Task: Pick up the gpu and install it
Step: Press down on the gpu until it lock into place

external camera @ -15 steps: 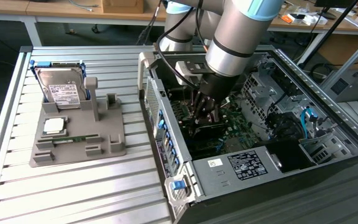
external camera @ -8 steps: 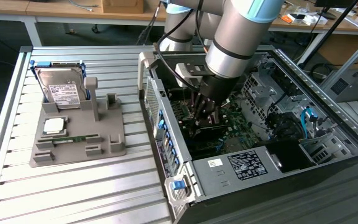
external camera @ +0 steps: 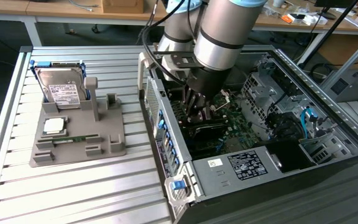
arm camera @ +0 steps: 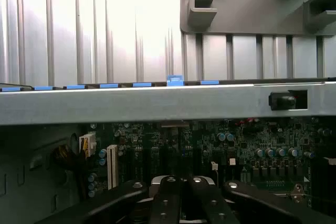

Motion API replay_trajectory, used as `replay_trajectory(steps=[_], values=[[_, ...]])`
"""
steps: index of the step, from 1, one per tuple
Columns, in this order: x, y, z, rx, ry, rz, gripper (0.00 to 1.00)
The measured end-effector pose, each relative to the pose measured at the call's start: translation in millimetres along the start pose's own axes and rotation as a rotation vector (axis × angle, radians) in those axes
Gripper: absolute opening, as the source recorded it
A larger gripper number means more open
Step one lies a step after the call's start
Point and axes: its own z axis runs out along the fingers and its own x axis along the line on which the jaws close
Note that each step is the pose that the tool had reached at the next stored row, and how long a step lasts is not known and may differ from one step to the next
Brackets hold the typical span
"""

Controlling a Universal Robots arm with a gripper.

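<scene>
**Tool down inside the open PC case, seating the gpu on the motherboard**

The tool point(external camera: 199, 108) is pinched fully closed, low in the computer case point(external camera: 241, 170) over the green motherboard point(external camera: 238, 128). A thin dark card edge, apparently the gpu point(external camera: 196, 125), stands just beneath its tips by the case's rear wall; whether the tool grips it or only presses on it cannot be told. In my judgement, seating goes best with the card square to its slot, pressed straight down, the bracket end lined up with the rear opening. The case is bare grey sheet metal with blue plastic clips point(arm camera: 175, 81) along its rim; the board bristles with small cylindrical capacitors. On the ribbed aluminium desk point(external camera: 73, 186), a matte grey fixture tray point(external camera: 113, 140) holds a boxy hard drive point(external camera: 64, 91) upright.
</scene>
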Motion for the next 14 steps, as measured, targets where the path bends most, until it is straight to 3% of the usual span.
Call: replay_trajectory(steps=[7, 14], values=[[-1.0, 5.3, -2.8, 0.0109, 0.0013, 0.0, 0.11], [-1.1, 16.9, -4.2, 0.0274, 0.001, 0.0, 0.11]])
